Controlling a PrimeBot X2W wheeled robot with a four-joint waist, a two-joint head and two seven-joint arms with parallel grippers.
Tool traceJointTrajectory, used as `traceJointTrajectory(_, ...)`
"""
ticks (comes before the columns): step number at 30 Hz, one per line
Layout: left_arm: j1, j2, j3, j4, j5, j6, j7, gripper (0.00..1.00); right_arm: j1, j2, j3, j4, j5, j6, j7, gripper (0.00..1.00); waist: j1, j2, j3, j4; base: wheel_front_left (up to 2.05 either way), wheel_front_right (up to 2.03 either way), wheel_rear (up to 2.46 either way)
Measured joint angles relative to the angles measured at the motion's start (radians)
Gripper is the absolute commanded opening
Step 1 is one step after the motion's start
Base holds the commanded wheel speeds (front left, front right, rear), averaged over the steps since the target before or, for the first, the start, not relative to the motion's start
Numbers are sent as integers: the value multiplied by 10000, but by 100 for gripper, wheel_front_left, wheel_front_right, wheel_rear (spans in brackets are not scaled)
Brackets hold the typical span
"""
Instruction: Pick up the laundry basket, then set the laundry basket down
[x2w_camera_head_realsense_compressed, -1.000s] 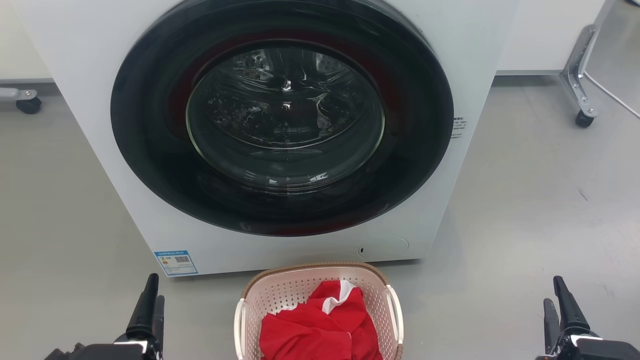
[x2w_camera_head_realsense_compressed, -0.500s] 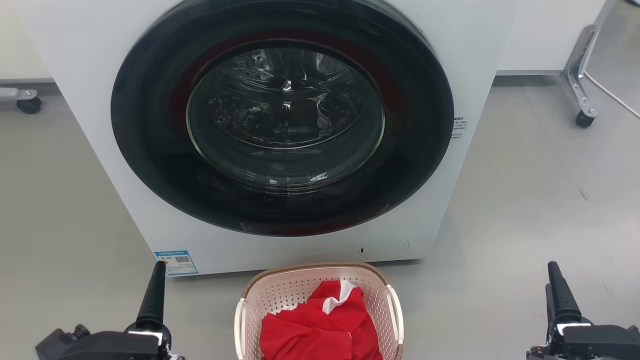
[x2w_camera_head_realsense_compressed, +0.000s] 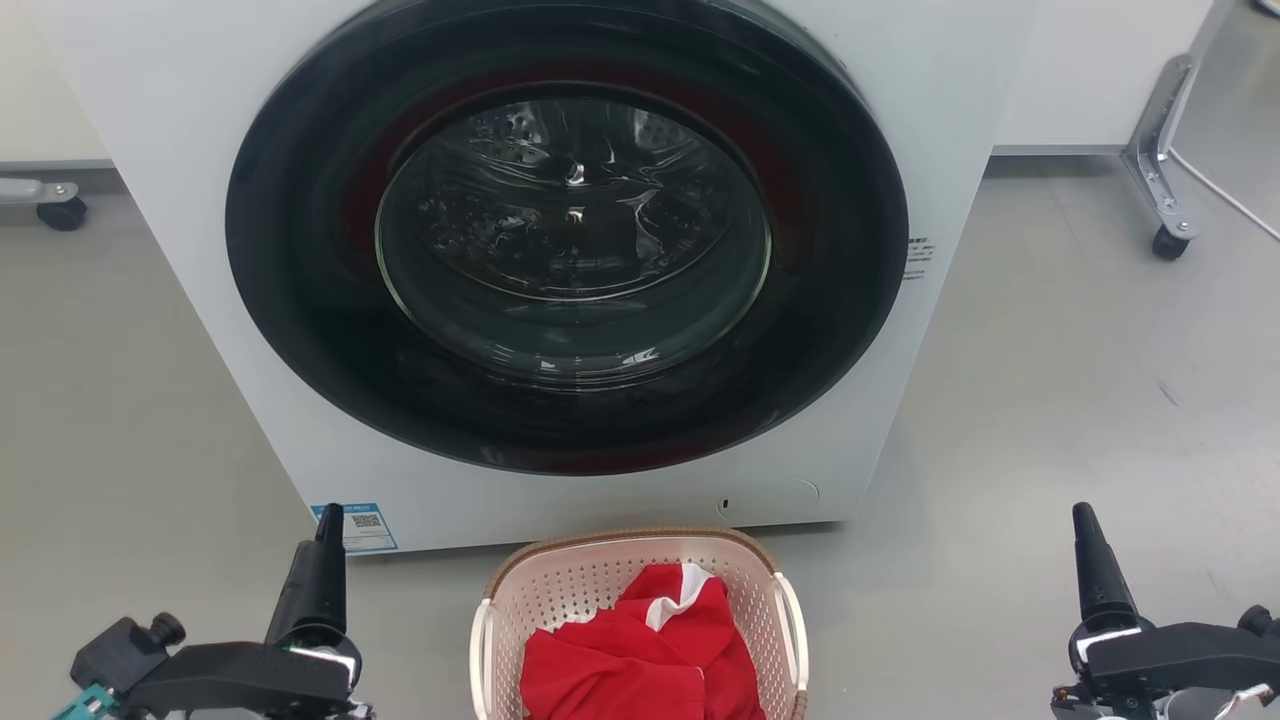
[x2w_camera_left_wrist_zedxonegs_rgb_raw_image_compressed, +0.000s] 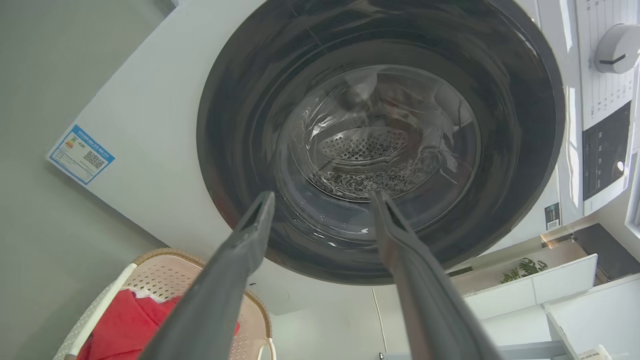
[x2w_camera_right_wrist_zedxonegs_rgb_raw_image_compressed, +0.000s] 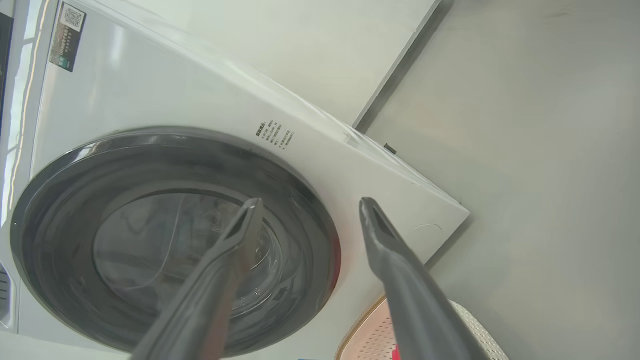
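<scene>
The laundry basket (x2w_camera_head_realsense_compressed: 570, 585) is pale pink-beige with perforated walls, a brown woven-look rim and white side handles. It stands on the floor at the bottom centre of the head view, just before the washing machine, with red and white cloth (x2w_camera_head_realsense_compressed: 640, 655) inside. My left gripper (x2w_camera_head_realsense_compressed: 325, 540) hovers left of it, well apart. My right gripper (x2w_camera_head_realsense_compressed: 1092, 550) is further off on the right. The wrist views show the left gripper (x2w_camera_left_wrist_zedxonegs_rgb_raw_image_compressed: 322, 196) and the right gripper (x2w_camera_right_wrist_zedxonegs_rgb_raw_image_compressed: 310, 201) open and empty. A basket corner (x2w_camera_left_wrist_zedxonegs_rgb_raw_image_compressed: 160, 272) sits lower left; its rim (x2w_camera_right_wrist_zedxonegs_rgb_raw_image_compressed: 367, 337) also appears at the bottom.
A white front-loading washing machine (x2w_camera_head_realsense_compressed: 570, 250) with a dark round door, shut, stands right behind the basket. A metal leg on a caster (x2w_camera_head_realsense_compressed: 1160, 160) stands at the far right, and another caster (x2w_camera_head_realsense_compressed: 60, 210) at the far left. Grey floor lies on both sides.
Both grippers have moved forward, up the head view, and turned on their wrists so more of each body shows. The basket has stayed where it was.
</scene>
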Motion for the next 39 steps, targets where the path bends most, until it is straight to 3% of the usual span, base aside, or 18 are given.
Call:
traceJointTrajectory(15, -122, 305, -571, -646, 3271, 568, -476, 100, -45, -393, 708, -136, -2700, -453, -550, 100, 0, 0, -56, 27, 0, 0, 0)
traceJointTrajectory(39, -125, 414, -1179, -945, 6947, 1030, -1266, 100, -386, -815, 1601, -240, -6376, -803, -1384, 100, 0, 0, -59, 8, 0, 0, 0)
